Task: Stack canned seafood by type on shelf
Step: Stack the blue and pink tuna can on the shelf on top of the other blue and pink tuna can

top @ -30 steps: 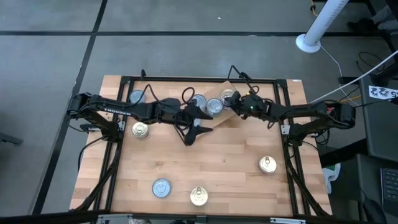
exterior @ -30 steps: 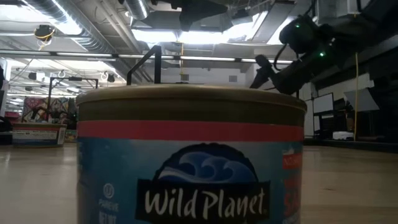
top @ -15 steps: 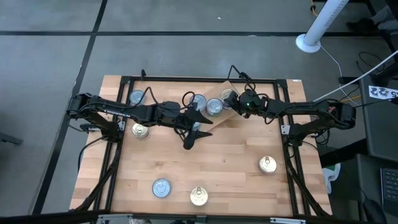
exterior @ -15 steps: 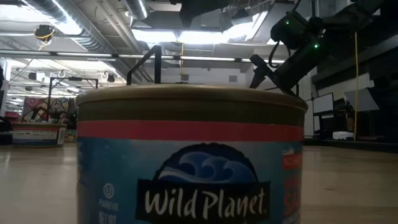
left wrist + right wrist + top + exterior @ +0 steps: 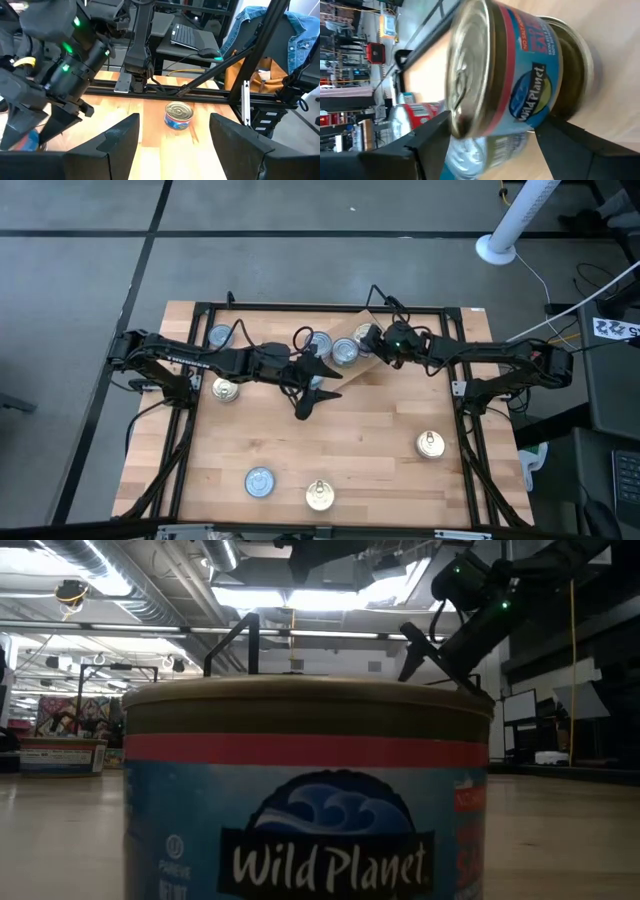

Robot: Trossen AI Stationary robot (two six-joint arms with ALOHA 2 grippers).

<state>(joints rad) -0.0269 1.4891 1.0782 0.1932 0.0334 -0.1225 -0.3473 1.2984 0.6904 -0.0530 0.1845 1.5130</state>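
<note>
1. The left pincer (image 5: 312, 387) sits over the middle of the tabletop (image 5: 370, 440), just in front of the shelf (image 5: 345, 360). Its fingers stand apart with nothing between them; the left wrist view confirms an empty gap.
2. The right pincer (image 5: 366, 340) is at the right part of the shelf. In the right wrist view its fingers (image 5: 427, 142) flank a blue-labelled tin (image 5: 510, 75) that stands on a second tin (image 5: 572, 70). The fingers are spread wide; contact with the tin cannot be confirmed.
3. The shelf lies at the far middle of the tabletop, skewed. Silver-topped tins (image 5: 344, 351) cluster on it between the two pincers.
4. Loose tins on the tabletop: a silver-topped one (image 5: 221, 336) at the far left, a gold one (image 5: 227, 389) just nearer on the left, a gold one (image 5: 431, 444) at the right, a blue-labelled one (image 5: 260, 481) and a gold one (image 5: 320, 496) near the front edge.
5. The low view is filled by a blue-labelled tin (image 5: 305, 800) close to the lens; the right arm (image 5: 480, 600) shows above it.
6. The left wrist view shows a gold-topped, blue-labelled tin (image 5: 178, 115) standing alone beyond the fingers.
</note>
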